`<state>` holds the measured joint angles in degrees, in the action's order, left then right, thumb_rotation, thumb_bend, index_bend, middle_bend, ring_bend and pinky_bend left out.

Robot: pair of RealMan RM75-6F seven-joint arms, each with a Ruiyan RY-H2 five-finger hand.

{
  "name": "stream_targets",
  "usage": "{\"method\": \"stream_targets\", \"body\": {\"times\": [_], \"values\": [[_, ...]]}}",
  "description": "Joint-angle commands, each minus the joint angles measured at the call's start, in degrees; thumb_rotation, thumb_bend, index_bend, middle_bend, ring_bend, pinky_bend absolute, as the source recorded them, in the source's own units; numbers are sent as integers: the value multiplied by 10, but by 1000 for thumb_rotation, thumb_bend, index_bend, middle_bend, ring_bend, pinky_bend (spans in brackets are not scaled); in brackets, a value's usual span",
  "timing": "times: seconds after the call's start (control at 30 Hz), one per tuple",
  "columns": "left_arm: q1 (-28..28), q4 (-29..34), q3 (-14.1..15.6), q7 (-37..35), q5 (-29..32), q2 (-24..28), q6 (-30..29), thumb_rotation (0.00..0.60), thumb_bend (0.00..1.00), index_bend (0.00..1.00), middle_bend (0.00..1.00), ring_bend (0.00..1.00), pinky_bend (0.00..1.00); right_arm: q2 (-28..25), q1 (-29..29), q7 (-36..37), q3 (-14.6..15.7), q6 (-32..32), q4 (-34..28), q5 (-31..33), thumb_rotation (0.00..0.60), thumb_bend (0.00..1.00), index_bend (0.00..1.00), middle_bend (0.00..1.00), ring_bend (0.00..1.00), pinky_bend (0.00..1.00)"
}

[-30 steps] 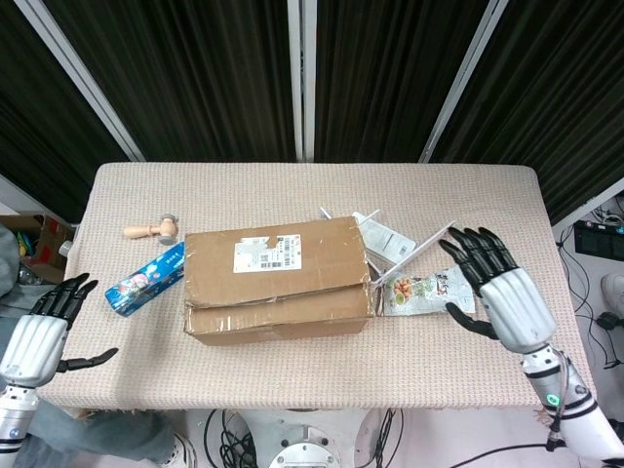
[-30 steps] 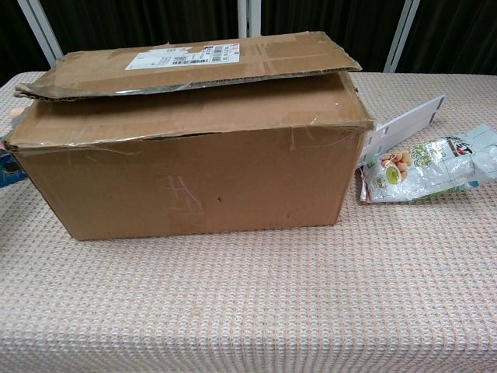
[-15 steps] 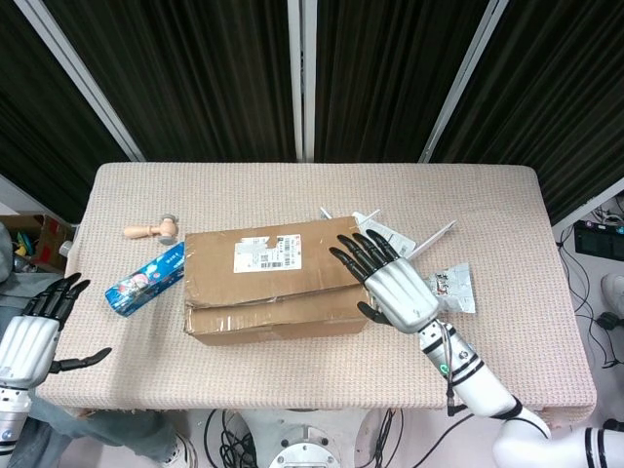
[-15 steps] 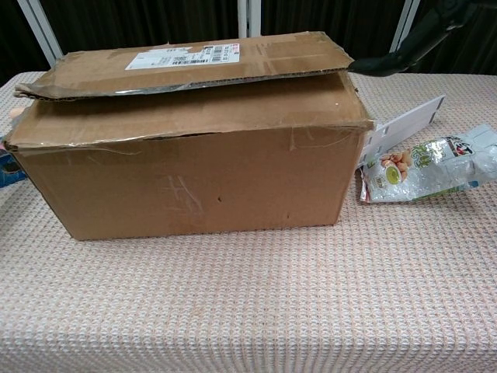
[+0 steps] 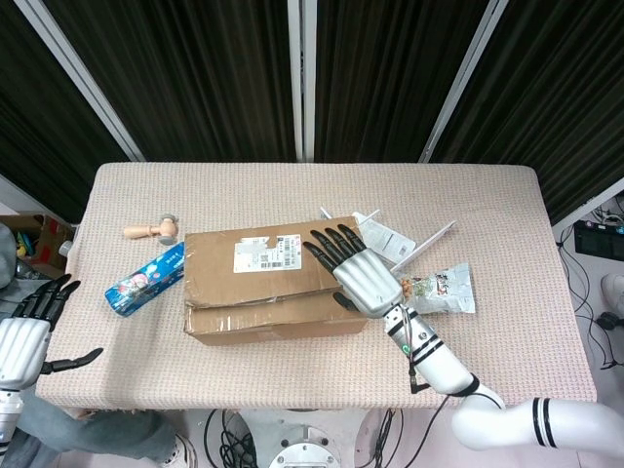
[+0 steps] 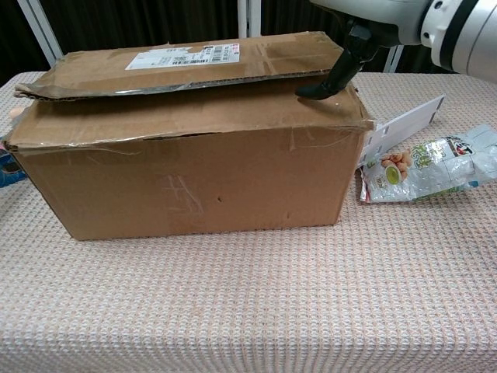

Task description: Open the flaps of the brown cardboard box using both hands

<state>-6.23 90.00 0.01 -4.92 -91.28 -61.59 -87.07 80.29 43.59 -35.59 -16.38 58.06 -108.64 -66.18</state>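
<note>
While the brown cardboard box [image 5: 276,279] sits near the middle of the desk [image 5: 507,214], toward its front edge, both of its 2 long flaps are not yet opened: the far flap [image 6: 194,61] has its near edge lifted and overlaps the near flap [image 6: 186,110]. The right robot hand [image 5: 356,273] is spread over the right end of the box top, fingers apart and holding nothing; in the chest view a dark fingertip [image 6: 314,88] points down at the seam, just at the edge of the far flap, though whether it touches the cardboard I cannot tell. The left robot hand [image 5: 27,336] hangs off the front left corner of the desk, well apart from the box, fingers also apart and empty.

This looks like the reach-in step, with only 1 hand in place. Next, I judge the right fingers need to hook under the lifted edge of the far flap, while the left hand crosses to the box's left end, passing the blue tube [image 5: 145,278] there.
</note>
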Motion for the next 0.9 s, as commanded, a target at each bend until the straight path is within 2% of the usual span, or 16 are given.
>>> {"method": "stream_targets", "body": {"times": [0.03, 0.27, 0.43, 0.57, 0.67, 0.77, 0.83, 0.9], "values": [[1, -3, -1, -4, 2, 0, 0, 409, 0, 87, 66, 92, 209, 17, 17, -8, -9, 1, 17, 19, 600, 175, 0, 0, 0, 0], [1, -14, -4, -15, 7, 0, 2, 409, 0, 87, 66, 91, 209, 32, 56, -28, -41, 15, 34, 43, 600, 178, 0, 0, 0, 0], [1, -22, -6, -25, 13, -1, 5, 409, 0, 87, 66, 92, 208, 45, 119, -66, -98, 12, 76, 98, 600, 191, 0, 0, 0, 0], [-2, -25, -6, -29, 13, 0, 12, 412, 0, 87, 66, 92, 209, 85, 194, -100, -143, 7, 172, 167, 600, 189, 0, 0, 0, 0], [-6, -23, -8, -27, 14, 3, 17, 421, 0, 87, 66, 92, 209, 141, 261, -123, -169, 18, 297, 207, 600, 188, 0, 0, 0, 0], [-10, -18, -10, -24, 17, 7, 22, 425, 0, 87, 66, 92, 209, 185, 305, -122, -187, 13, 390, 247, 600, 189, 0, 0, 0, 0], [-10, -15, -12, -22, 21, 10, 23, 432, 0, 87, 66, 91, 208, 195, 313, -99, -190, 3, 406, 251, 600, 186, 0, 0, 0, 0], [-11, -15, -15, -25, 27, 13, 26, 440, 0, 86, 66, 91, 208, 191, 307, -69, -179, 1, 402, 228, 600, 182, 0, 0, 0, 0]]}}
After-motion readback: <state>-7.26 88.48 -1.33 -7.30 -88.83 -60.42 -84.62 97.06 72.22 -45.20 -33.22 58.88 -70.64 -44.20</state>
